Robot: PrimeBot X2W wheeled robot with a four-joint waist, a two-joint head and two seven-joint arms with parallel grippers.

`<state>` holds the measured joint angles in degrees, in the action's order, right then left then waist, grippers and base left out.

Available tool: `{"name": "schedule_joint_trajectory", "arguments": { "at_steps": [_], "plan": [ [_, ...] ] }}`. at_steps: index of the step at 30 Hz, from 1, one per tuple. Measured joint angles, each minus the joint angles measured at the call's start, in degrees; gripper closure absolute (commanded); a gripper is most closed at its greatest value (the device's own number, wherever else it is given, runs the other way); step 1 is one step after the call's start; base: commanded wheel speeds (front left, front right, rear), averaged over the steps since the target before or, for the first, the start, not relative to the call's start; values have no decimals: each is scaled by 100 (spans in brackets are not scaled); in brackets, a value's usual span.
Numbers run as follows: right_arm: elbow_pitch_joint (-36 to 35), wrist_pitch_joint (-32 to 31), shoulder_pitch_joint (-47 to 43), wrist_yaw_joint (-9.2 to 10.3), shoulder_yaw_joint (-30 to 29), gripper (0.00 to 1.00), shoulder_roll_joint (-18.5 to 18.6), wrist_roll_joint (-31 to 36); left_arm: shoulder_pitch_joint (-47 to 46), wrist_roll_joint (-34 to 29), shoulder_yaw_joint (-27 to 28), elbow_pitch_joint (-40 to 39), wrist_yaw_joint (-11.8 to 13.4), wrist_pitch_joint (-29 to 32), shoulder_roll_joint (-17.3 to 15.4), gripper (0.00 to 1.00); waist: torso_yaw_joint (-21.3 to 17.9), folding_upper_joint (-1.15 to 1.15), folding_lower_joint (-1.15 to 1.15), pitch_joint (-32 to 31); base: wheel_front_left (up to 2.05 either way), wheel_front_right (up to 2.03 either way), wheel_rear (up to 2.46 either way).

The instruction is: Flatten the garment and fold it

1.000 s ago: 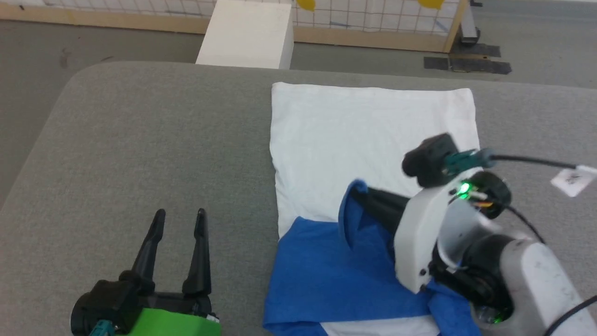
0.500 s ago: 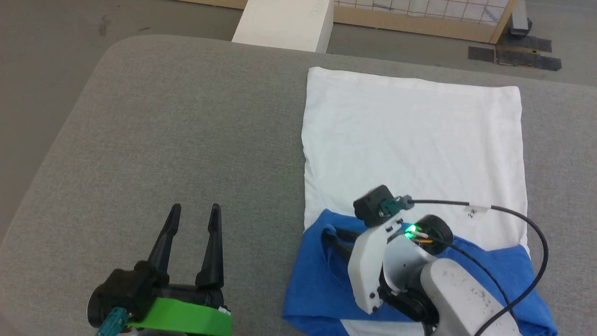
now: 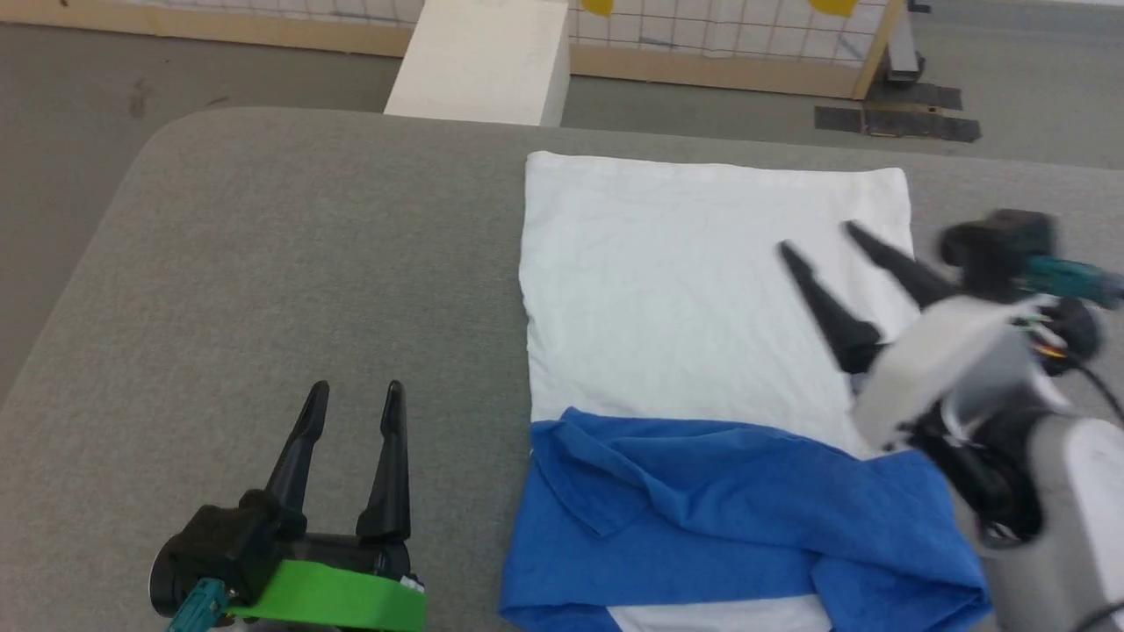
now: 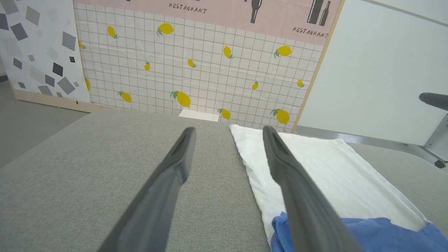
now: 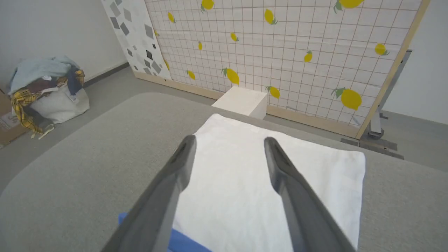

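right gripper (image 3: 817, 237): we see its two long dark fingers spread wide with nothing between them. They are over the right side of the garment's (image 3: 694, 281) white body and point toward the far edge. The head view is blurred here, so we can only say they look lifted clear of the cloth.
left gripper (image 3: 357, 386): we find its fingers wide apart and empty over bare grey surface. It is to the left of the garment and not touching it.
garment: we see it lying right of centre on the table (image 3: 290, 246). The white body is spread flat as a neat rectangle reaching toward the table's far edge.
blue sleeves (image 3: 729, 509): they are folded across the near end of the white body in a rumpled band, with a strip of white showing below them.
table: a grey fabric-covered top with a rounded far-left corner.
white box (image 3: 479, 61): it stands on the floor just past the table's far edge.
lemon-print panel (image 5: 287, 52): a gridded wall board behind the box.
clothes pile (image 5: 45, 84): it is heaped on the floor, well away to the left in the right wrist view.
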<state>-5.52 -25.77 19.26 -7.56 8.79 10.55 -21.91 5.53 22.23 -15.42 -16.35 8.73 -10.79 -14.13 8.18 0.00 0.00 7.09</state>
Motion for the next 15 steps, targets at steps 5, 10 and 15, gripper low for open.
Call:
{"name": "schedule_joint_trajectory", "arguments": {
  "at_steps": [5, 10, 15],
  "plan": [
    [-1065, 332, -828, 0, -1102, 0, -143, 655, -1, -18, 13, -79, 29, -69, -12, 0, -219, 0, 0, -12, 0, 0, 0],
    [-1660, 866, -1777, 0, -1675, 0, -520, 1316, 26, -167, 11, -45, 45, -202, -9, 0, -357, 0, 0, 55, 0, 0, 0],
    [-1640, 1499, -2544, 0, -2006, 0, -756, 1650, 185, -270, -10, 152, 91, -271, -2, 0, -459, 0, 0, 112, 0, 0, 0]
  ]
}}
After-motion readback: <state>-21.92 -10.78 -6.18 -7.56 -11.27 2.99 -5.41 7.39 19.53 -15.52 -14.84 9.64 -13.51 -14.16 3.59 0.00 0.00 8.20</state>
